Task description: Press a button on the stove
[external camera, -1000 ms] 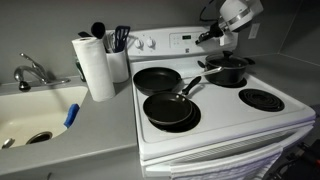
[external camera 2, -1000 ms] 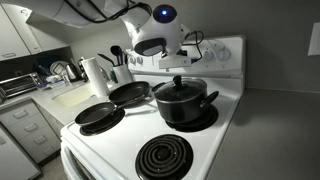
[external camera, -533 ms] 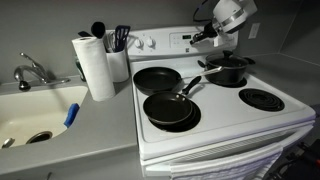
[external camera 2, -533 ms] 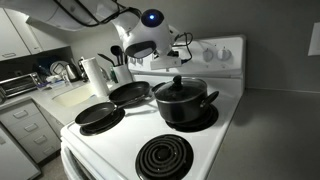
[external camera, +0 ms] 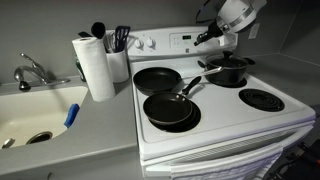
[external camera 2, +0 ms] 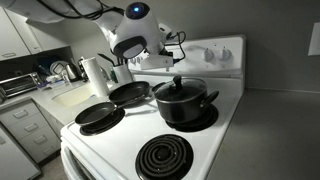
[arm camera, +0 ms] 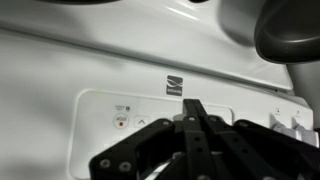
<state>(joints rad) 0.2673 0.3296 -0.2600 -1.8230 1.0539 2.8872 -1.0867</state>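
The white stove has black coil burners and a raised back panel with knobs and a central display. It also shows in an exterior view. My gripper is shut and empty, and points its fingertips at the back panel near the display. It also hangs in front of the panel in an exterior view. In the wrist view the closed fingers come to a point over the control panel, just right of its small buttons. I cannot tell whether they touch it.
Two black frying pans sit on the burners nearer the sink. A lidded black pot sits just below the gripper. A paper towel roll, a utensil holder and a sink are beside the stove.
The arm has shifted along the back panel toward the paper towel side, rising briefly and coming back down. The gripper stays shut.
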